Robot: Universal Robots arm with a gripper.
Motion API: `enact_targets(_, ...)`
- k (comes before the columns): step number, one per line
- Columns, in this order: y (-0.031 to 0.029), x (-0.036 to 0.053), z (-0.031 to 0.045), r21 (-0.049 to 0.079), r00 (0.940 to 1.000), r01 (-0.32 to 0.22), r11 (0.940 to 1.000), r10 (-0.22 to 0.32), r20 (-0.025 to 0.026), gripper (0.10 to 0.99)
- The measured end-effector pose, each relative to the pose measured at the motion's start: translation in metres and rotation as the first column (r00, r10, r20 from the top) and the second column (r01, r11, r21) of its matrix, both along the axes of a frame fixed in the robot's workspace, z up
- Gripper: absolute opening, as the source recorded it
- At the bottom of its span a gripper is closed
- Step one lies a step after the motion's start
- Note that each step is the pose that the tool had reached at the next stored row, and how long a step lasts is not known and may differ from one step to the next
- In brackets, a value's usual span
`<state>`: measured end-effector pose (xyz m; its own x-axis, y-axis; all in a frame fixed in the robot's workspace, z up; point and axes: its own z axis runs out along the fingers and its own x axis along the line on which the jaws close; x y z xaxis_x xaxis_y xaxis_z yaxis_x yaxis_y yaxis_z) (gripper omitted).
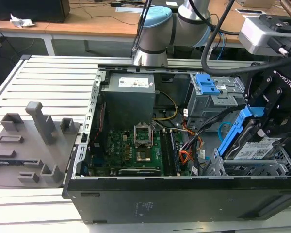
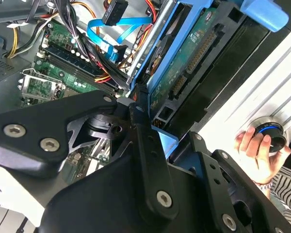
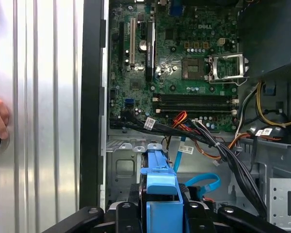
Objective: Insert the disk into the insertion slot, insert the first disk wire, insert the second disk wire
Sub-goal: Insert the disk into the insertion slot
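Exterior view shows my gripper pinched tight on the disk, gripping its blue carrier frame and holding it tilted just above the insertion slot at the exterior view's right, with the second disk wire curling just beside it.

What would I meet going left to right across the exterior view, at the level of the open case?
Grey fixture plate with upright blocks → green motherboard → orange-red wires → disk, tilted in its blue carrier.
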<state>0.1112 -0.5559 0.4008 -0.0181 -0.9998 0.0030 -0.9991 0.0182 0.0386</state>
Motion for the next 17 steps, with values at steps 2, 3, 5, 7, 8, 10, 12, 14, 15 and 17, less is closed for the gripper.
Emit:
enact_targets(2, 0.0, 0.0, -0.0011, 0.0, 1.0, 0.0, 1.0, 0.0, 0.0, 0.365)
enact_targets(3, 0.0, 0.0, -0.0015, 0.0, 1.0, 0.0, 1.0, 0.0, 0.0, 0.365)
enact_targets(5, 0.0, 0.0, -0.0023, 0.0, 1.0, 0.0, 1.0, 0.0, 0.0, 0.365)
enact_targets(7, 0.0, 0.0, -0.0032, 0.0, 1.0, 0.0, 1.0, 0.0, 0.0, 0.365)
enact_targets(8, 0.0, 0.0, -0.0036, 0.0, 1.0, 0.0, 1.0, 0.0, 0.0, 0.365)
enact_targets(10, 0.0, 0.0, -0.0044, 0.0, 1.0, 0.0, 1.0, 0.0, 0.0, 0.365)
enact_targets(12, 0.0, 0.0, -0.0051, 0.0, 1.0, 0.0, 1.0, 0.0, 0.0, 0.365)
enact_targets(14, 0.0, 0.0, -0.0064, 0.0, 1.0, 0.0, 1.0, 0.0, 0.0, 0.365)
enact_targets(15, 0.0, 0.0, -0.0071, 0.0, 1.0, 0.0, 1.0, 0.0, 0.0, 0.365)
enact_targets(17, 0.0, 0.0, -0.0083, 0.0, 1.0, 0.0, 1.0, 0.0, 0.0, 0.365)
